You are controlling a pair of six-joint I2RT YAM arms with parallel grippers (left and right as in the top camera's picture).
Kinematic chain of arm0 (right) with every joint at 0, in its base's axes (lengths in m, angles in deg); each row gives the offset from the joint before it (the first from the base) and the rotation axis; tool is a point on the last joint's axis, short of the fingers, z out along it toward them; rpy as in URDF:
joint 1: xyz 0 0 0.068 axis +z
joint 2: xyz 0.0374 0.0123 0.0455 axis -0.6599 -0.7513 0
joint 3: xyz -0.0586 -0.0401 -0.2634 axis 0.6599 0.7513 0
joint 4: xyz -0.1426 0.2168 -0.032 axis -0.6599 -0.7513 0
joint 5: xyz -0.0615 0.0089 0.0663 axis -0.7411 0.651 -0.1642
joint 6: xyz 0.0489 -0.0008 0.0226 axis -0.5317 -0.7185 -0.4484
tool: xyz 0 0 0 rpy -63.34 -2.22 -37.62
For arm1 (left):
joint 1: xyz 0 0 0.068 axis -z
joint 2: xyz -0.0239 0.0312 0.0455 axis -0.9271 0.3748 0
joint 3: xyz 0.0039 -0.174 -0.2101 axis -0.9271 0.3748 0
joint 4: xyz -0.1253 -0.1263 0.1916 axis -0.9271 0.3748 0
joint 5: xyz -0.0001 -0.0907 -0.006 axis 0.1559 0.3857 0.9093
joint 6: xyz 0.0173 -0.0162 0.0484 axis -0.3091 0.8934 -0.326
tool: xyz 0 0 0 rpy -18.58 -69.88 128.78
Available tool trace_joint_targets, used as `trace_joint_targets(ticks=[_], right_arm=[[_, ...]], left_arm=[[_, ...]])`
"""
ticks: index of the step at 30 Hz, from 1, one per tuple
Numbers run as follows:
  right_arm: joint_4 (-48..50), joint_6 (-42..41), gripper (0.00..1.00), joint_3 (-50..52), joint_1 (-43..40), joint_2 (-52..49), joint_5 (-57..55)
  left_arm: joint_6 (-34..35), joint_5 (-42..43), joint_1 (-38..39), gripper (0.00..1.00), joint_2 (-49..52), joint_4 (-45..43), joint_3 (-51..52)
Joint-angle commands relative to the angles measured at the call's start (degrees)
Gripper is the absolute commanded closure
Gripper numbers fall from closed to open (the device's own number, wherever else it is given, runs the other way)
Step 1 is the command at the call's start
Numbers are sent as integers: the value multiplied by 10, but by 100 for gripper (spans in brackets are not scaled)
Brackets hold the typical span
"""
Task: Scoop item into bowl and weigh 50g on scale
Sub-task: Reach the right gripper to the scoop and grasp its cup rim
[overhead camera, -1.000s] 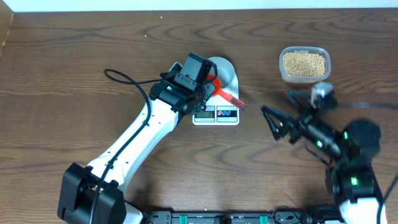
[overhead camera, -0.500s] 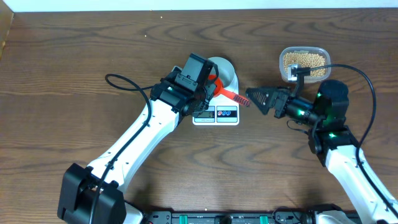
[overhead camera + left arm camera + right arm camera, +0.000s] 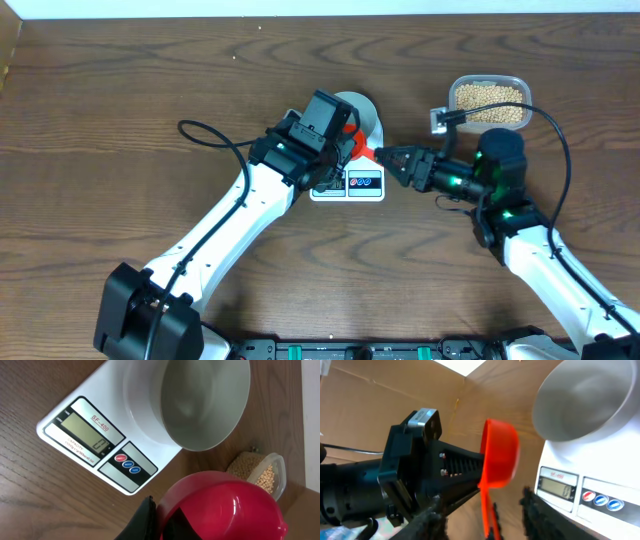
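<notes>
Your left gripper is clamped on the red scoop, its handle pointing right between your right gripper's parted fingers. The bowl sits on the scale; soybeans fill the clear tub.

A dark brown wood-grain table was viewed from overhead. Near its centre, a small white rectangular kitchen scale was set directly on it. A clear rounded-rectangular plastic tub of tan-yellow beans was placed at two o'clock from the scale, well apart.
</notes>
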Motion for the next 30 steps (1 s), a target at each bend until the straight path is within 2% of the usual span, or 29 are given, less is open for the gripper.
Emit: trace_joint_targets(ticks=[1, 12, 17, 30], right_arm=[[0, -2, 59, -10, 14, -3, -26], [0, -2, 81, -10, 31, -3, -42], [0, -2, 83, -10, 31, -3, -43], [-2, -2, 82, -10, 31, -3, -43]], left_arm=[[9, 1, 2, 93, -12, 1, -5], [9, 12, 2, 93, -12, 1, -5], [9, 15, 3, 93, -12, 4, -5], [3, 18, 20, 93, -12, 5, -5]])
